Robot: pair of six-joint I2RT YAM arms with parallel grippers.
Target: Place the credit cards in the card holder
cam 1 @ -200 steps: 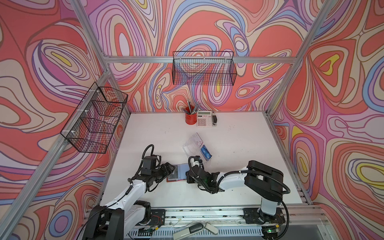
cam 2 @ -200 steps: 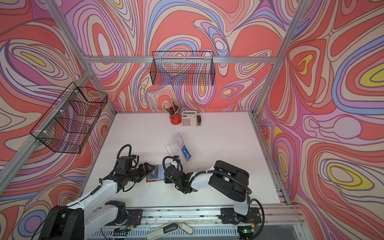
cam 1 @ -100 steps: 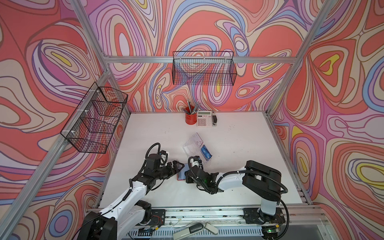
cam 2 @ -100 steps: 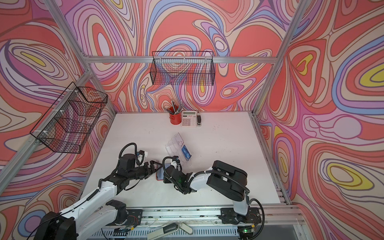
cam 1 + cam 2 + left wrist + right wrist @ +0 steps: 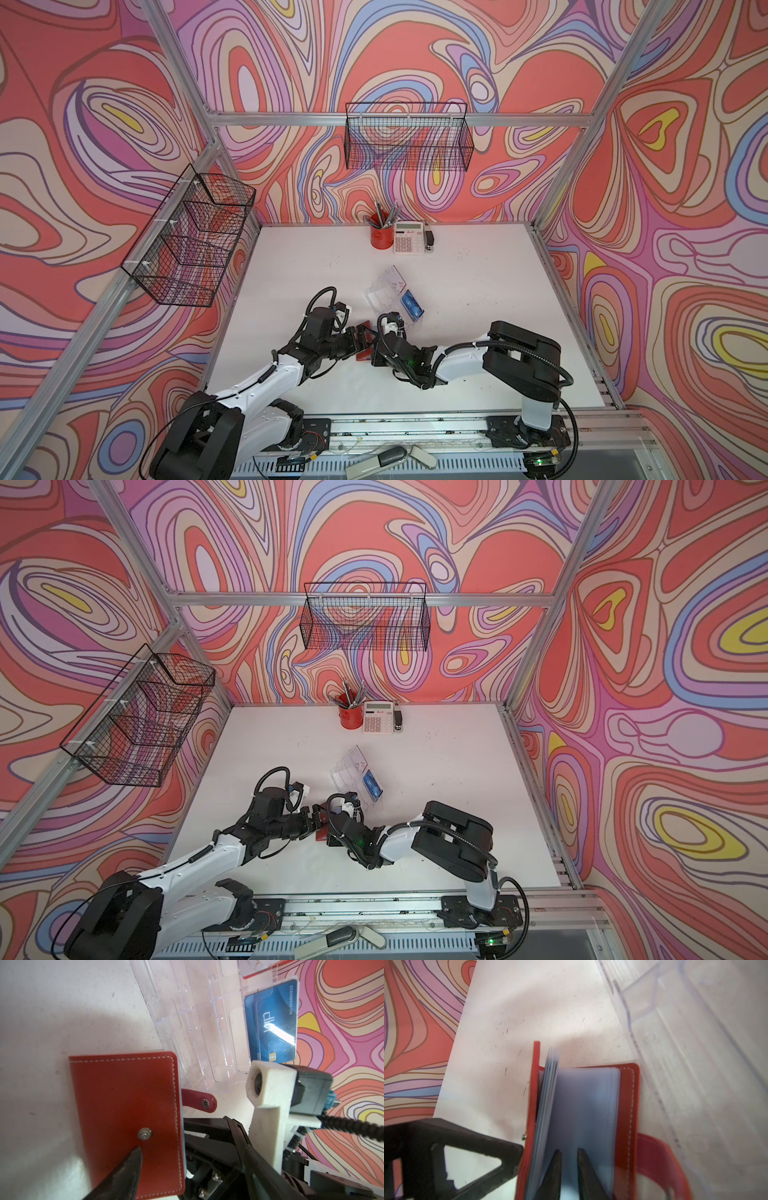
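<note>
Jaws: left gripper [image 5: 361, 337] wide, one finger [image 5: 128, 1165] newly pressed against upright red cover [image 5: 534, 1105]; right gripper [image 5: 569, 1153] narrow, tips on sleeves [image 5: 583, 1109]. Card holder [image 5: 124, 1109] half closed, cover being folded shut. Blue card [image 5: 411, 306] waiting at two o'clock in clear tray [image 5: 384, 291].

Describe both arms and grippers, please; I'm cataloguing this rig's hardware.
The left arm and right arm have white links, boxy black joints and looping black ribbed cables. The left gripper and right gripper are black with tapered fingers. A white block carries the right wrist's camera.
</note>
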